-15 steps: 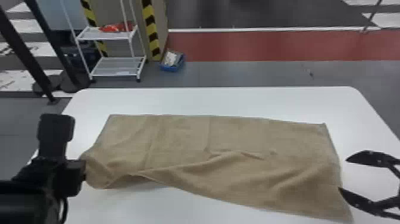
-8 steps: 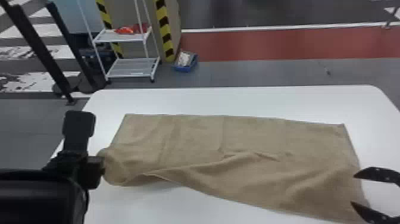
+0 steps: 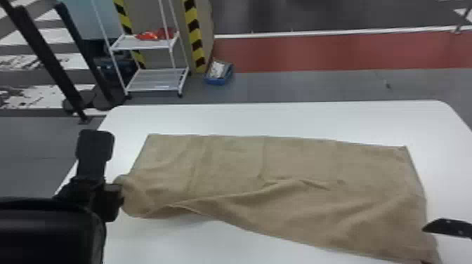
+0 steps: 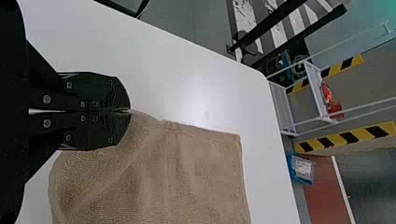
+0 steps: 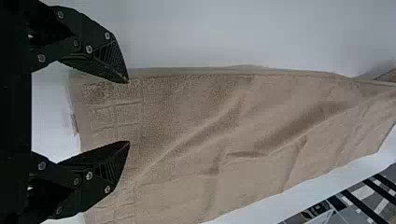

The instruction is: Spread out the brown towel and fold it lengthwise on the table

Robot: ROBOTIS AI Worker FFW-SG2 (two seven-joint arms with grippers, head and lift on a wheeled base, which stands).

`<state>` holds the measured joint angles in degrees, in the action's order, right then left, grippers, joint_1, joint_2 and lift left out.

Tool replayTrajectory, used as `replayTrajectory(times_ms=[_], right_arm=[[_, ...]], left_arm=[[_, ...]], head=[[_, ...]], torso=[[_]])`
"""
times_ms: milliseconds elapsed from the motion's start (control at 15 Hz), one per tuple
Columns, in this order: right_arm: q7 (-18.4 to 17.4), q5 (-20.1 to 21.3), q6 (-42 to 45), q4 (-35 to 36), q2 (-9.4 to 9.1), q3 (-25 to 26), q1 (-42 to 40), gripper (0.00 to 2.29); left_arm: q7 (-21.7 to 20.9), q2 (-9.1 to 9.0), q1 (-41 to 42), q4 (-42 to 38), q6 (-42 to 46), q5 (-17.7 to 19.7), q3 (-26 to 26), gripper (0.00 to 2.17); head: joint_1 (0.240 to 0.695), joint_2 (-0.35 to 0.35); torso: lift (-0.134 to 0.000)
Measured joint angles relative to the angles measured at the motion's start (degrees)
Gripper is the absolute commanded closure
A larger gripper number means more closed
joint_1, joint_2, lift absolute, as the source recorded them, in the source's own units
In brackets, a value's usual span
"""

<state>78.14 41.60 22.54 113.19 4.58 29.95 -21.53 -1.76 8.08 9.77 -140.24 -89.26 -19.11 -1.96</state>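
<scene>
Brown towel [image 3: 298, 217], creased, laid across the white table [image 3: 281, 119].
By its near right corner, the right gripper [image 3: 423, 245] is spread apart; farther off, the towel's left end is clenched in the left gripper [image 3: 121, 196]; beyond, a white rack [image 3: 154, 84] is seen.

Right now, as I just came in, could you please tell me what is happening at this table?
A robot is working on folding a brown towel on the white table. Its left gripper is shut on the near part of the towel's left end. Its right gripper is open at the right end, near the closer corner. The towel lies spread from left to right, but its near side is wrinkled and slanted, so a neat lengthwise fold is not finished.
</scene>
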Motion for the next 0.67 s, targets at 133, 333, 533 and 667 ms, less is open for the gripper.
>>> replayTrajectory(times_ms=[133, 333, 533, 667], right_arm=[[0.0, 0.12, 0.16, -1.09, 0.65, 0.24, -0.08, 0.5], [0.0, -0.14, 0.16, -2.23, 1.4, 0.55, -0.06, 0.59], [0.0, 0.11, -1.2, -3.08, 1.9, 0.61, 0.74, 0.59], [0.0, 0.29, -2.21, -3.25, 2.06, 0.49, 1.06, 0.59]], left_arm=[[0.03, -0.03, -0.05, 0.17, 0.0, -0.09, 0.03, 1.44], [0.09, -0.08, -0.1, 0.23, -0.07, -0.16, 0.03, 1.44], [0.06, -0.21, -0.1, 0.22, -0.27, -0.86, 0.32, 1.44], [0.08, -0.26, -0.1, 0.15, -0.6, -1.11, 0.47, 1.44]], head=[[0.695, 0.11], [0.695, 0.099], [0.695, 0.09], [0.695, 0.083]], torso=[[-0.124], [-0.124], [-0.124], [-0.124]])
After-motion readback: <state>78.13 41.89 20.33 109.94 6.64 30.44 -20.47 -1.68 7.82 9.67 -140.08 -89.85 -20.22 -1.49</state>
